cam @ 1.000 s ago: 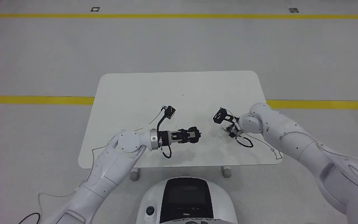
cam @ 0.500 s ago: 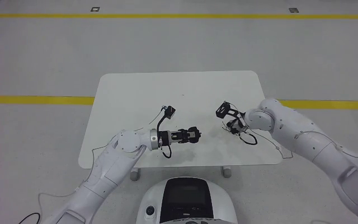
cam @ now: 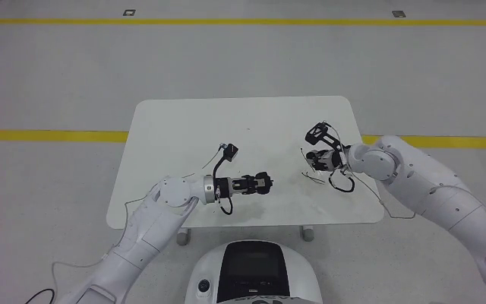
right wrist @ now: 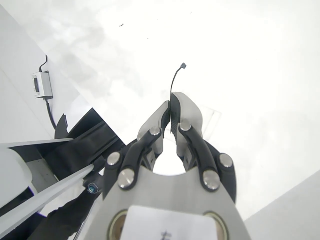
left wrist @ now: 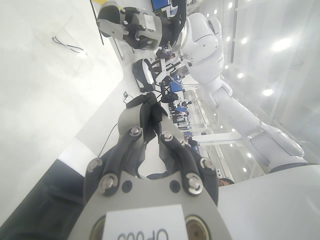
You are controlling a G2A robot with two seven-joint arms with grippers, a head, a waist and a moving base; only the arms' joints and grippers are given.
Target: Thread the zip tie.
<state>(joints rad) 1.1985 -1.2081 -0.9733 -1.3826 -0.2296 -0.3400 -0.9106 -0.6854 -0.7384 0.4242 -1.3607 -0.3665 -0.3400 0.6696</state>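
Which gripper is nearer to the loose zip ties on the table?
Right. The right gripper, gripping its own zip tie, hangs close beside the loose zip ties; the left gripper is farther off.

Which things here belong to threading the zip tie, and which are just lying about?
In the job: zip tie, clamped in the right tool; left tool, shut.
Lying about: spare ties on the table; grey box with cable, beyond the table's edge.
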